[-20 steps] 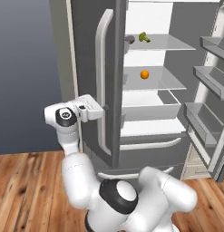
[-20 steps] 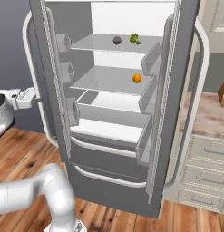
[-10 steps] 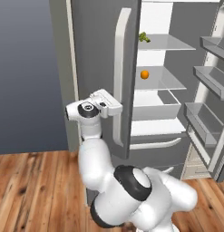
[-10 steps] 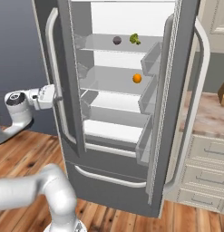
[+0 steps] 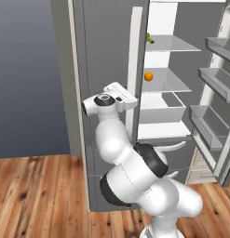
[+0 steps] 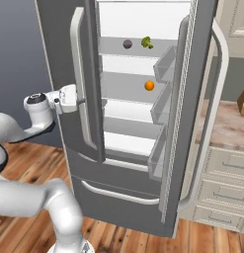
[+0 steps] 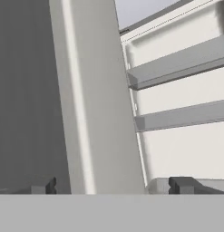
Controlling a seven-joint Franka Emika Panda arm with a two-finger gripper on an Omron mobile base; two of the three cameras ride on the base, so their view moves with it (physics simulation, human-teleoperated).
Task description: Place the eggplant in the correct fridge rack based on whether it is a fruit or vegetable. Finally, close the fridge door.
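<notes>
The eggplant (image 6: 127,44), a small dark purple lump, lies on the top fridge rack (image 6: 111,48) beside a green broccoli floret (image 6: 146,42). An orange (image 6: 149,85) sits one shelf lower. From the left, the rack (image 5: 174,44), the broccoli (image 5: 149,39) and the orange (image 5: 148,76) show past the left door's edge, which hides the eggplant. My gripper (image 6: 80,101) (image 5: 131,100) (image 7: 113,186) is open, its fingers standing either side of the left door's vertical handle (image 7: 104,113) with a gap on each side.
The left fridge door (image 6: 61,59) is partly swung in. The right door (image 6: 192,99) stands wide open with clear bins (image 5: 214,121) on its inside. A counter with drawers (image 6: 227,168) stands at the right. Wood floor (image 5: 37,195) lies below.
The left fridge door has swung further toward closed, and my hand has moved right with it at the handle. The fingers have drawn in slightly.
</notes>
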